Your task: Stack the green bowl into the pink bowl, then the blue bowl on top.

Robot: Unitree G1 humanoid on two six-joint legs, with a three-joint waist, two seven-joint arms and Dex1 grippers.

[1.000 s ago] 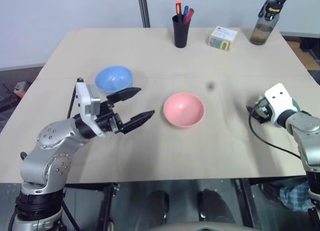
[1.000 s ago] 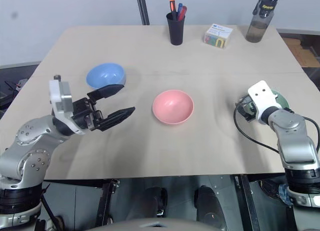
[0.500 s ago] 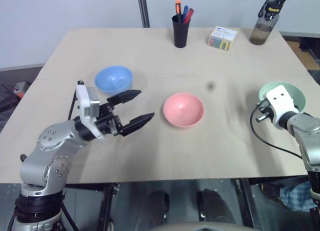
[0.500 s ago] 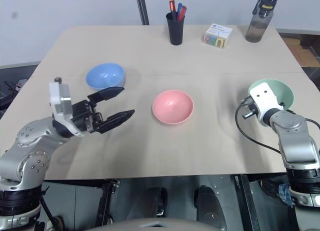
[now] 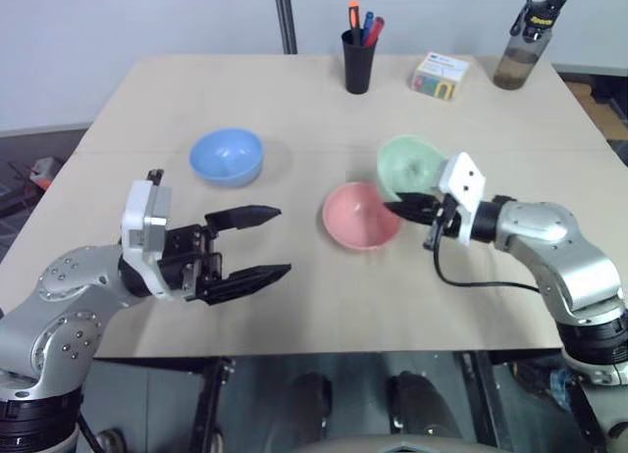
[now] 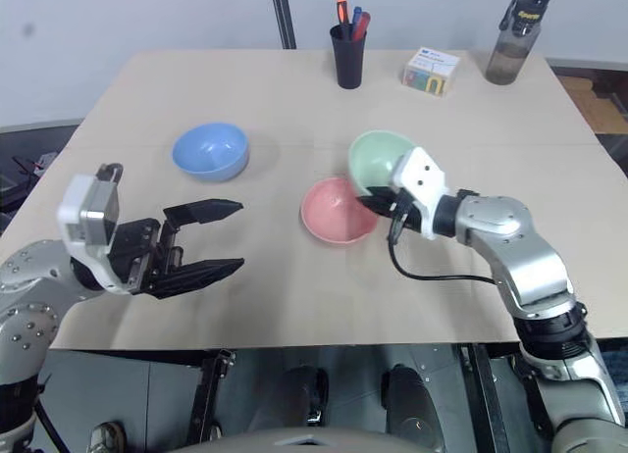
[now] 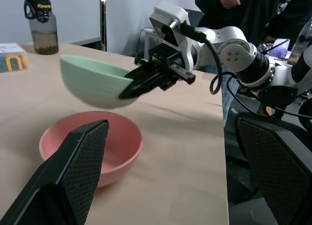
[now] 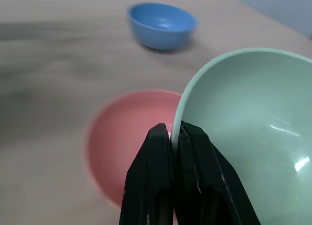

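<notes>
Three bowls total, and the right hand (image 8: 168, 137) is pinching the rim of the green bowl (image 5: 412, 165), holding it tilted in the air just above the far right edge of the pink bowl (image 5: 359, 216), which is sitting mid-surface (image 5: 294, 90). So step one looks about half done; next it probably needs to level the bowl, center it over the pink one, lower and let go. Left hand (image 5: 253, 244) is hanging wide open and holding nothing, near the blue bowl (image 5: 227, 156), which is waiting on the surface.
</notes>
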